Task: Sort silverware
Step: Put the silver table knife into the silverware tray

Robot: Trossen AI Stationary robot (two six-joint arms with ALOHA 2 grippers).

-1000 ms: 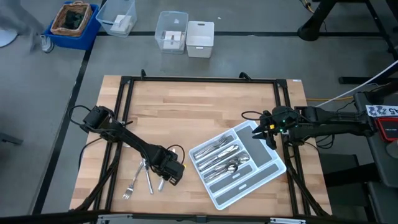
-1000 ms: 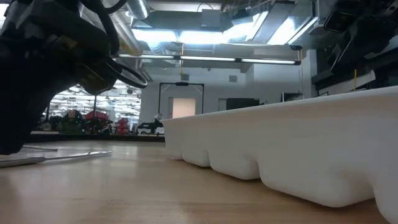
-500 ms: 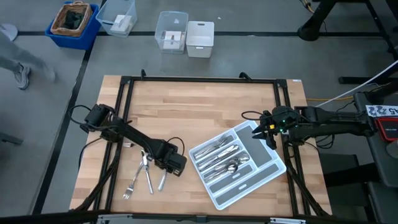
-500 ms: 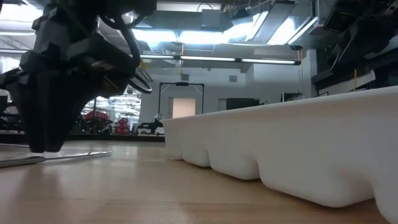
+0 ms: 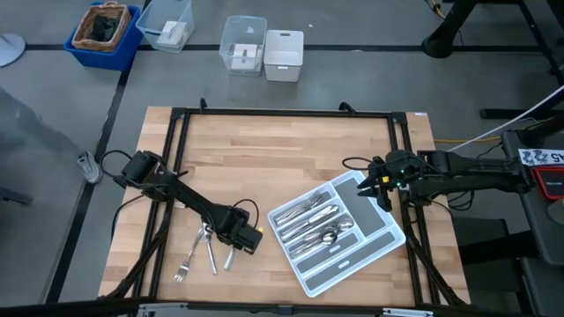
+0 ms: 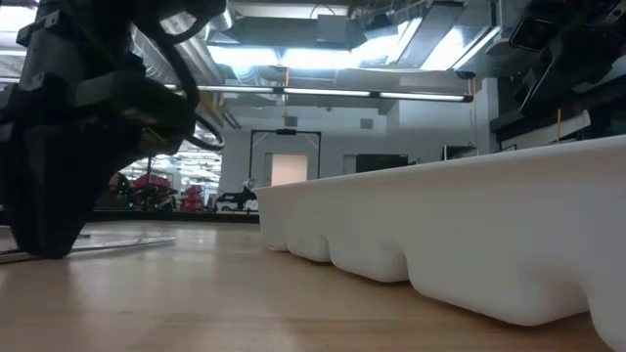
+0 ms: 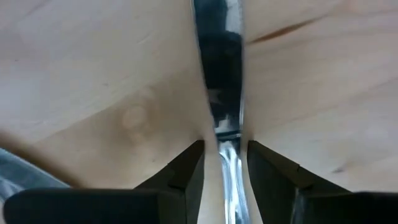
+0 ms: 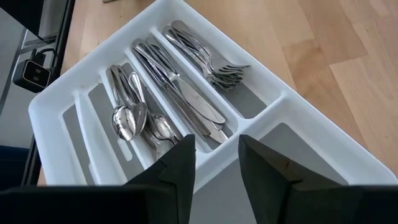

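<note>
The light grey tray [image 5: 348, 255] lies tilted on the wooden table [image 5: 282, 150], toward 4 o'clock from the table's centre. Its long slots hold sorted silverware: in the right wrist view, forks [image 8: 211, 65] fill one slot, knives [image 8: 180, 93] the next, and spoons [image 8: 134, 118] the one after. Exact counts inside each slot cannot be told, as the pieces overlap. Two further long slots and the wide cross compartment hold nothing that shows.

Three loose pieces lie on the bare wood at about 7 o'clock from the table's centre, left of the tray: a fork [image 5: 185, 262], a second slim piece [image 5: 211, 257] just beside it, and a third piece [image 5: 229, 255] nearest the left gripper; what kind the last two are cannot be told from above.

The left gripper [image 5: 243, 238] is down at the table over this cluster. In its wrist view its fingers [image 7: 183, 174] stand apart on either side of a knife [image 7: 221, 93] lying flat on the wood, not clamped on it.

The right gripper [image 5: 370, 183] hangs at the tray's 1 o'clock corner, its fingers [image 8: 180, 158] apart with nothing between them.

Beyond the table at 12 o'clock, on the floor, stand two clear boxes [image 5: 244, 44], a white bin [image 5: 284, 55] and a blue crate [image 5: 104, 31] holding a basket.
</note>
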